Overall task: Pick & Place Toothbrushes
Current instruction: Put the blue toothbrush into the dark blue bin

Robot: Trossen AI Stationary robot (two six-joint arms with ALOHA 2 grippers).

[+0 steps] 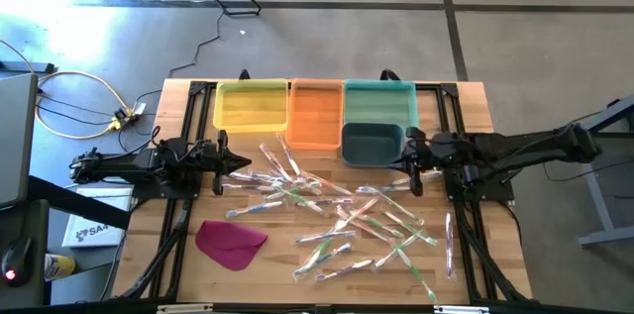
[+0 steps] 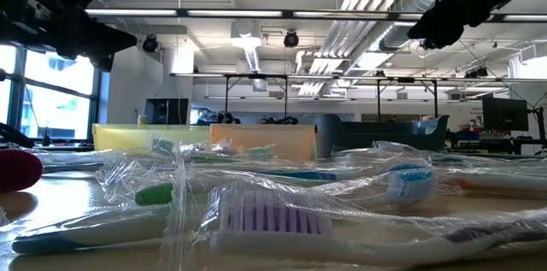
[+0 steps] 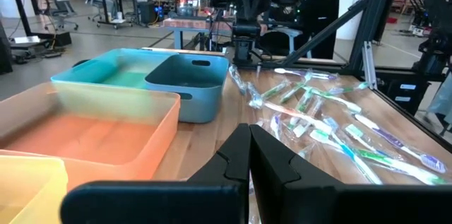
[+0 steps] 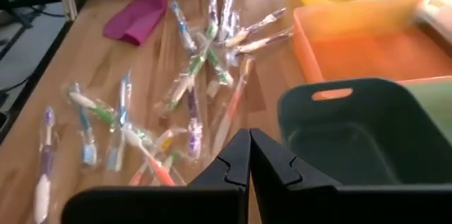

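Observation:
Several wrapped toothbrushes (image 1: 347, 217) lie loose on the wooden table (image 1: 168, 264), in the middle and toward the right; they also show in the right wrist view (image 4: 194, 75) and the left wrist view (image 3: 332, 121). My left gripper (image 1: 246, 162) is shut with nothing in it, held level above the table at the left side of the pile. My right gripper (image 1: 391, 162) is shut with nothing in it, slanting down over the near edge of the dark teal bin (image 1: 371, 144), above the table.
Along the far edge stand a yellow bin (image 1: 251, 106), an orange bin (image 1: 315, 114) and a light teal bin (image 1: 379, 104), with the dark teal bin set in front of it. A magenta cloth-like piece (image 1: 230, 242) lies near left. Black rails (image 1: 188, 91) frame the table.

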